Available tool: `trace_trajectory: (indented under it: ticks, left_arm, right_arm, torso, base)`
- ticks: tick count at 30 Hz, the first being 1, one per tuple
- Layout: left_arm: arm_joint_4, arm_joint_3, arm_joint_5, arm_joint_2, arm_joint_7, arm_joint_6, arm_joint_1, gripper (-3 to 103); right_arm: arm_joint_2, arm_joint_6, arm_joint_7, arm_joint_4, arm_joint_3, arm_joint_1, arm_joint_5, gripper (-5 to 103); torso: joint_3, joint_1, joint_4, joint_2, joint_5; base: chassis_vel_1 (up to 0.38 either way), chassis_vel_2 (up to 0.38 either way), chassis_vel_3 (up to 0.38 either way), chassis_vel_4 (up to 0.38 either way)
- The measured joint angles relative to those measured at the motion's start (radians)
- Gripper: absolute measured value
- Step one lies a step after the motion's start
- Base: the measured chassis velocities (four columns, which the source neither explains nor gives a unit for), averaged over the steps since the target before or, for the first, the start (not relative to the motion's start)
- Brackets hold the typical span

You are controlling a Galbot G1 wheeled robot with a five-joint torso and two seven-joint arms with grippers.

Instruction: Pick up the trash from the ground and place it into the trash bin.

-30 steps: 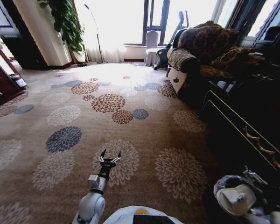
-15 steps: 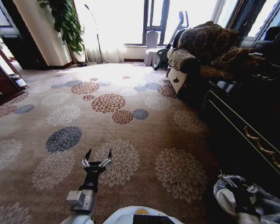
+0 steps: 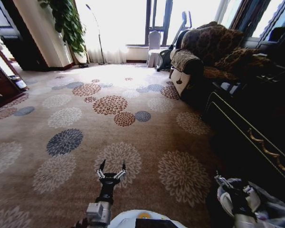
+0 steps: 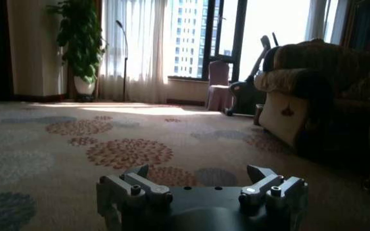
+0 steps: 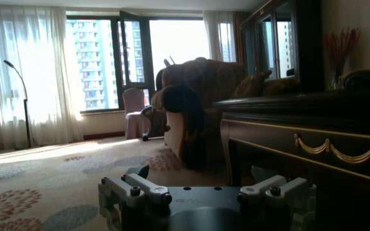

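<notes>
The trash is out of view and the trash bin is at the lower right, under my right arm. My left gripper [image 3: 113, 164] hangs low over the flower-patterned carpet [image 3: 133, 128] just in front of my base, open, with nothing between its fingers. The left wrist view shows the left gripper [image 4: 198, 171] with jaws spread and bare carpet ahead. My right arm [image 3: 238, 199] sits at the lower right beside the dark cabinet. In the right wrist view the right gripper [image 5: 205, 176] is open and empty, facing along the cabinet front.
A dark cabinet with gold trim [image 3: 256, 137] runs along the right. Beyond it stands a brown sofa [image 3: 204, 52]. A potted plant [image 3: 69, 23], a floor lamp [image 3: 96, 28] and a covered chair [image 3: 154, 47] stand by the windows. Open carpet spreads ahead and to the left.
My left gripper swung left, then back right, and now sits slightly nearer my base, still open. The right arm shifted a little at the lower right.
</notes>
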Motion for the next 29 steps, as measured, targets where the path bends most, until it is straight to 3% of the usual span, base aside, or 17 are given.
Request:
trace_trajectory:
  ticks: [29]
  left_arm:
    - [0.002,-0.002,-0.005,0.001,0.001,0.001,-0.003,100]
  right_arm:
    - [-0.001,-0.001,0.0,0.0,0.003,0.0,0.004,100]
  torso:
    - [0.0,0.0,0.0,0.0,-0.0001]
  base:
    - [0.0,0.0,0.0,0.0]
